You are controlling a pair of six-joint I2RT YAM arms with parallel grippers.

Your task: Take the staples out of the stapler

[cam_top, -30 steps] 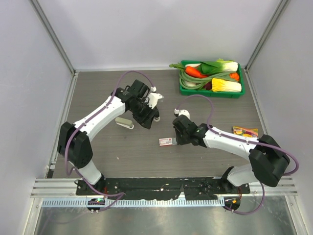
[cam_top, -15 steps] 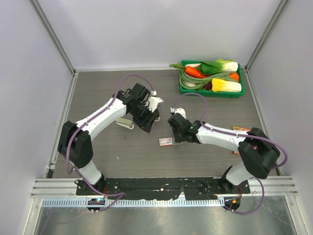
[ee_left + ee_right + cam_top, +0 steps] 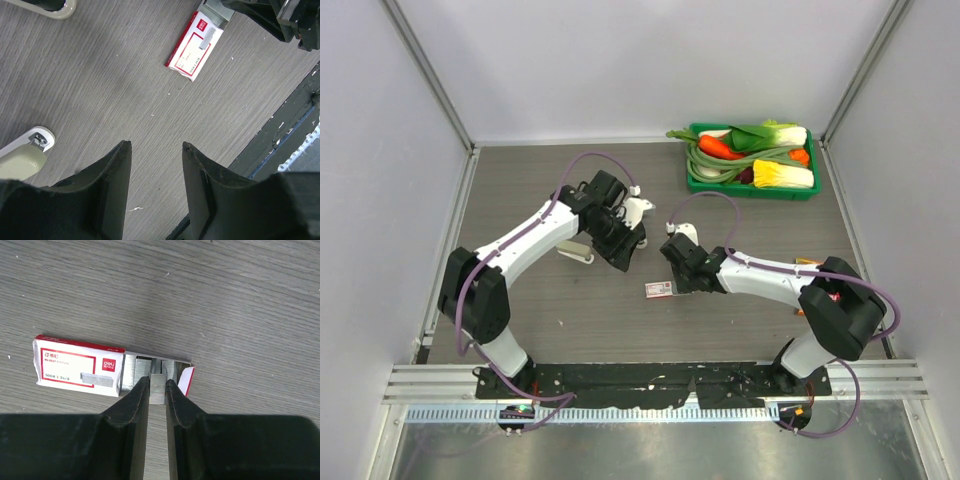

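Note:
The stapler (image 3: pixel 575 250), pale olive-grey, lies on the table just left of my left gripper (image 3: pixel 623 245). In the left wrist view its whitish end (image 3: pixel 25 150) shows at the lower left, and a separate black object with a pale base at the top edge. My left gripper (image 3: pixel 156 144) is open over bare table, with nothing between the fingers. My right gripper (image 3: pixel 158 381) is shut on a short silver strip of staples (image 3: pixel 158 389) at the open end of the pink-and-white staple box (image 3: pixel 80 369). That box (image 3: pixel 658 290) lies beside the right gripper (image 3: pixel 675 283).
A green tray (image 3: pixel 752 192) of toy vegetables stands at the back right. A small yellow packet (image 3: pixel 820 268) lies by the right arm. More staples (image 3: pixel 131 371) fill the box's open end. The dark front rail (image 3: pixel 280 130) runs close to the left gripper.
My right arm has swung its wrist a little to the left, toward the staple box. The left gripper has shifted slightly and stays open.

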